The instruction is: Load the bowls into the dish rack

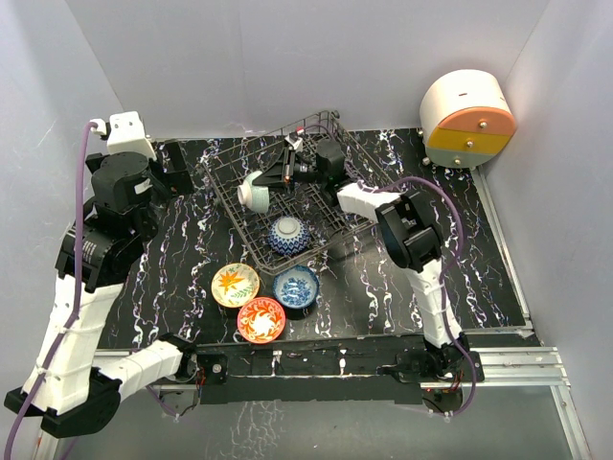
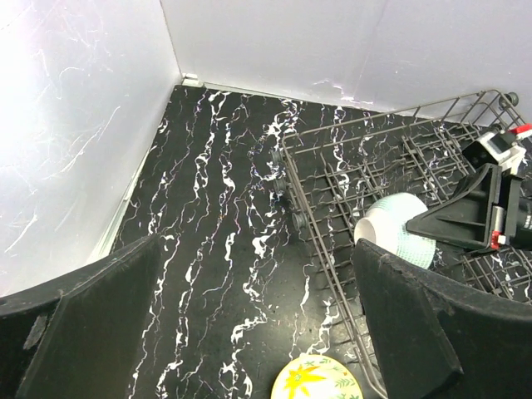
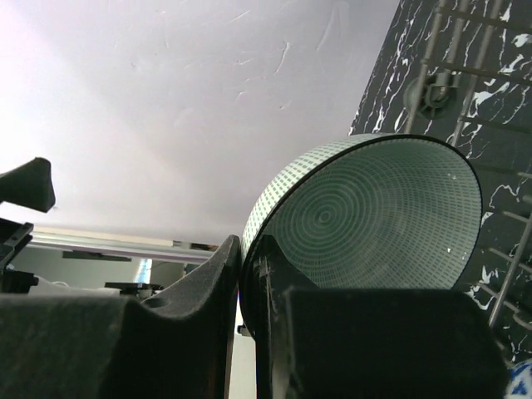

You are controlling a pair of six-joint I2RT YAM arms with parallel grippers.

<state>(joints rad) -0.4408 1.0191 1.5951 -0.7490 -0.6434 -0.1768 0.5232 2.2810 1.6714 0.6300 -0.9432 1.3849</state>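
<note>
The dish rack (image 1: 321, 206) stands at the back middle of the table. My right gripper (image 1: 275, 180) is shut on the rim of the grey-green bowl (image 1: 253, 191) and holds it on edge over the rack's left part. In the right wrist view the rim of the grey-green bowl (image 3: 374, 216) is pinched in the right gripper (image 3: 245, 249). A blue-white bowl (image 1: 287, 235) lies upside down in the rack's near end. On the table in front of it sit a yellow bowl (image 1: 235, 285), a blue bowl (image 1: 296, 286) and an orange-red bowl (image 1: 261, 319). My left gripper (image 2: 249, 332) is open and empty, left of the dish rack (image 2: 332, 166).
A round white, orange and yellow drawer unit (image 1: 466, 120) stands in the back right corner. White walls close the table at the back and on both sides. The yellow bowl (image 2: 320, 378) shows in part at the bottom edge of my left gripper's view.
</note>
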